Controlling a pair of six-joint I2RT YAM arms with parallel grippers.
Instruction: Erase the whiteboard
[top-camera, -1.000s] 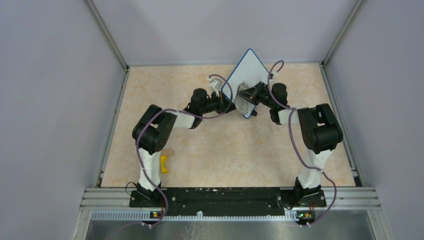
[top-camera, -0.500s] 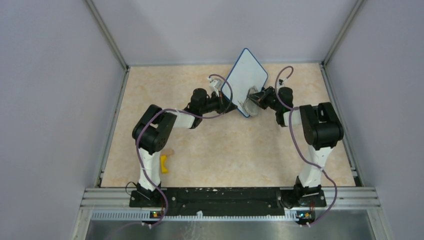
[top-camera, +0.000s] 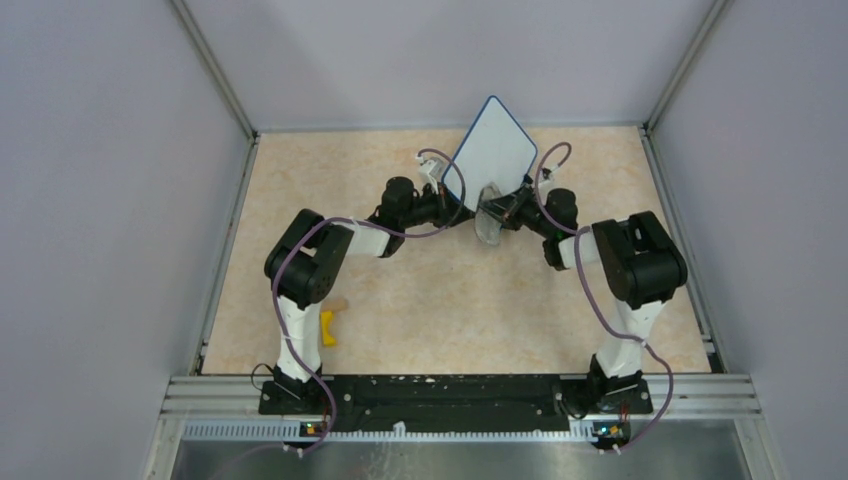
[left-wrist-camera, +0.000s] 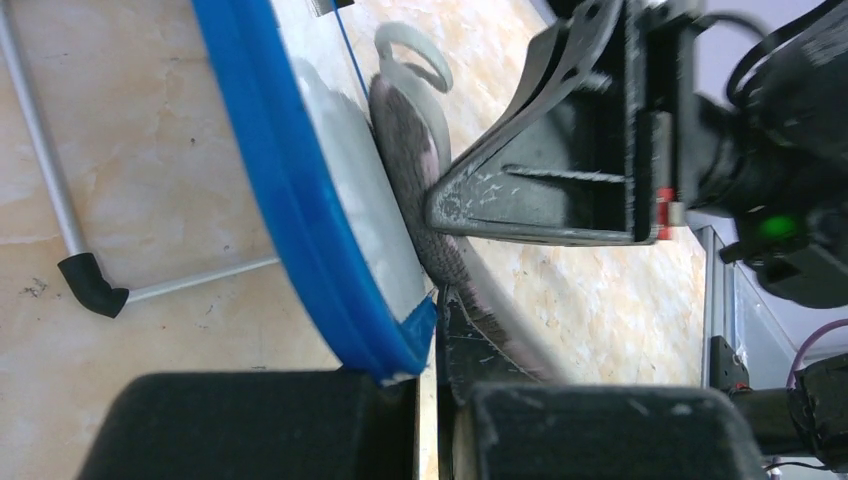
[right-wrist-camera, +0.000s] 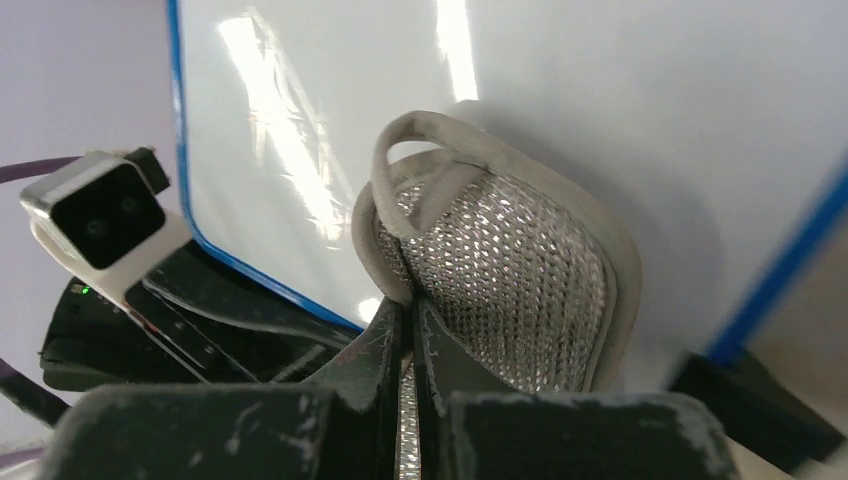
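Observation:
The whiteboard (top-camera: 494, 142), white with a blue rim, stands tilted on one corner at the back middle of the table. My left gripper (top-camera: 463, 209) is shut on its lower corner; in the left wrist view the blue rim (left-wrist-camera: 290, 190) runs down between my fingertips (left-wrist-camera: 430, 345). My right gripper (top-camera: 507, 206) is shut on a grey mesh eraser pad (top-camera: 491, 215) and presses it against the board's lower face. In the right wrist view the pad (right-wrist-camera: 510, 265) lies flat on the clean white surface (right-wrist-camera: 620, 90), pinched at its edge by the gripper (right-wrist-camera: 408, 330). The pad (left-wrist-camera: 405, 125) also shows in the left wrist view.
A thin metal wire stand with a black rubber tip (left-wrist-camera: 90, 285) lies on the table behind the board. A small yellow object (top-camera: 327, 328) lies near the left arm's base. Purple walls and metal rails (top-camera: 225, 95) close in the table on three sides.
My right gripper swept the pad right across the board's lower part, then back left and down toward the lower corner. The left gripper and board have barely moved.

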